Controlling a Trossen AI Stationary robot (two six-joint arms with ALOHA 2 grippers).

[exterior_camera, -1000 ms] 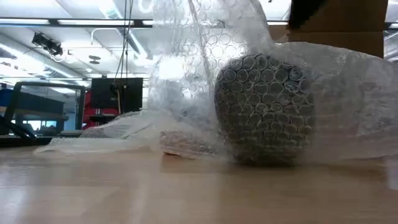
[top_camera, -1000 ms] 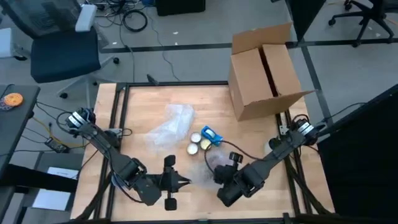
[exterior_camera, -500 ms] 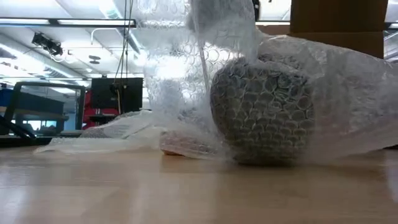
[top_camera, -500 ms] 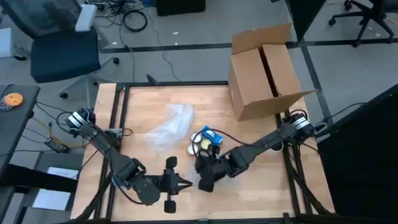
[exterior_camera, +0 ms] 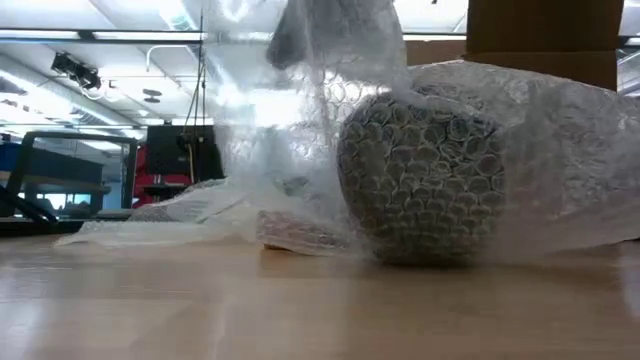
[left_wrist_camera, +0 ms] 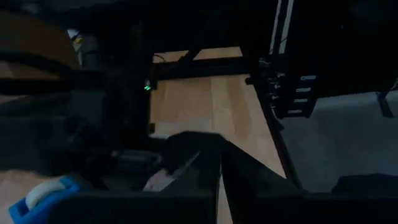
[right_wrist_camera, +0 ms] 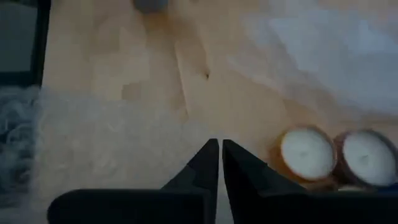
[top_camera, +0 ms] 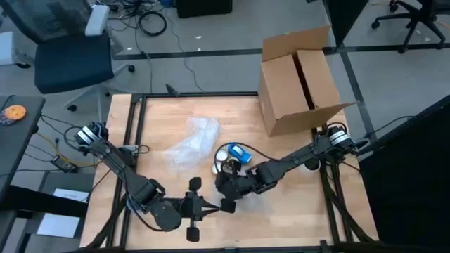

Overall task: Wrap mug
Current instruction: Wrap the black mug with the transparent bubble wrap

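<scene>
Left gripper (top_camera: 211, 206) sits closed on the raised wrap at the table's (top_camera: 281, 211) near edge. Wrap (exterior_camera: 300, 130) rises to the left gripper; the right is shut against it, empty. Mug (exterior_camera: 420, 175) lies bubble-covered mid-table. Box (top_camera: 299, 77) stands open, contents unseen.

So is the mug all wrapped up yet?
Partly. Bubble wrap already covers the mug lying on the table. The left pincer, shut on a loose flap, is holding it up. The right pincer, shut, has moved in against it. Closing the wrap is left.
</scene>
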